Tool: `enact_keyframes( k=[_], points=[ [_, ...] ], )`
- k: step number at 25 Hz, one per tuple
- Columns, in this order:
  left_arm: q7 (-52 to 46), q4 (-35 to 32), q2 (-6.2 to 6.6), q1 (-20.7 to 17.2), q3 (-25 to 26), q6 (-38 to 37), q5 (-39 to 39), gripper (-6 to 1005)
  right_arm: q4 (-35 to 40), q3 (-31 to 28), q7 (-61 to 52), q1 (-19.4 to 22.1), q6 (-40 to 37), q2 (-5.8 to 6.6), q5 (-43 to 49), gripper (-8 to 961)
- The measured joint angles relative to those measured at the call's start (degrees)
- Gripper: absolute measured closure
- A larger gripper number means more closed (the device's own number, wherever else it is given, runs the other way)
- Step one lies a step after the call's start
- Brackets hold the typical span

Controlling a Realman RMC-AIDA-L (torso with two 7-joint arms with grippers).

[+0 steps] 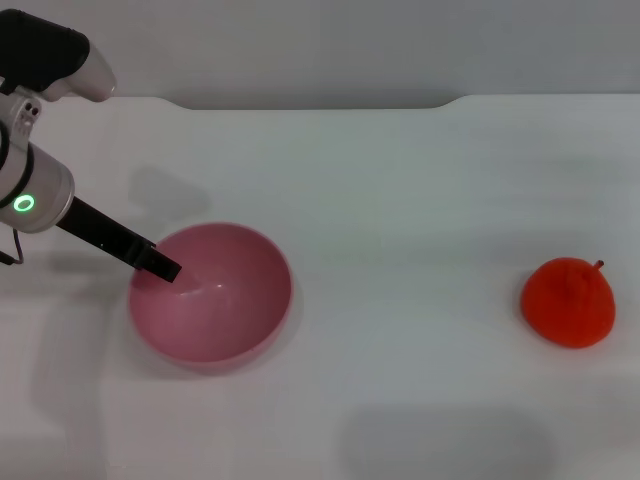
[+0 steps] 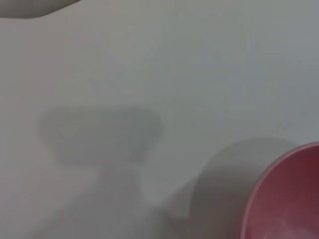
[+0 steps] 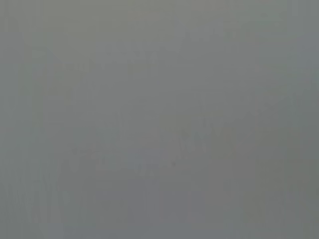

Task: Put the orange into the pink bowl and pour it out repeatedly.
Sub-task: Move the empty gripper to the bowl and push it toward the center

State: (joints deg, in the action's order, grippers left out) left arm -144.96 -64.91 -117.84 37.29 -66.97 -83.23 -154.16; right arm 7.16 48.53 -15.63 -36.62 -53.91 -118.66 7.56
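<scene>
The pink bowl [image 1: 212, 295] stands upright and empty on the white table, left of centre. Its rim also shows in the left wrist view [image 2: 284, 194]. My left gripper [image 1: 163, 268] reaches in from the left. Its black upper finger [image 1: 120, 243] lies over the bowl's left rim with its tip inside, and the gripper is open. The lower finger is hidden by the bowl. The orange [image 1: 568, 301] lies on the table at the far right, stem nub up, well apart from the bowl. My right gripper is out of view.
The white table [image 1: 400, 200] runs to a back edge near the top of the head view. The right wrist view shows only a plain grey surface. A faint shadow [image 1: 445, 440] lies on the table at the front, right of centre.
</scene>
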Motion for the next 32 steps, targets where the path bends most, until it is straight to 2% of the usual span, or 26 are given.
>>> enact_keyframes(
  k=[10,15,20,22,28,31,32],
  points=[
    [-2.1,0.5,0.11,0.2,0.0,0.1,-0.2,268,0.8,-0.2,0.2,0.2,-0.2,0.10,0.0,428],
    [-2.1,0.6,0.07,0.5,-1.6,-0.4,-0.4,270,1.0,-0.5,0.2,0.6,-0.3,0.19,0.0,428],
    [-2.2,0.7,0.06,0.8,-2.5,-0.7,-0.4,477,1.5,-0.6,0.3,1.2,-0.3,0.20,-0.1,429],
    [-2.3,0.7,0.06,0.9,-2.5,-0.7,-0.3,708,1.6,-0.6,0.3,1.3,-0.4,0.20,-0.2,429],
    [-2.3,0.7,-0.01,0.9,-2.7,-0.8,-0.2,909,1.9,-0.3,0.1,1.5,-0.4,0.19,-0.2,429],
    [-2.3,0.7,-0.01,1.0,-2.7,-0.7,-0.2,931,2.6,0.7,-2.7,1.7,-0.4,0.19,0.0,429],
    [-2.3,0.7,-0.01,1.0,-2.7,-0.7,-0.1,938,4.0,3.2,-8.9,2.4,-0.3,0.39,2.0,429]
  ],
)
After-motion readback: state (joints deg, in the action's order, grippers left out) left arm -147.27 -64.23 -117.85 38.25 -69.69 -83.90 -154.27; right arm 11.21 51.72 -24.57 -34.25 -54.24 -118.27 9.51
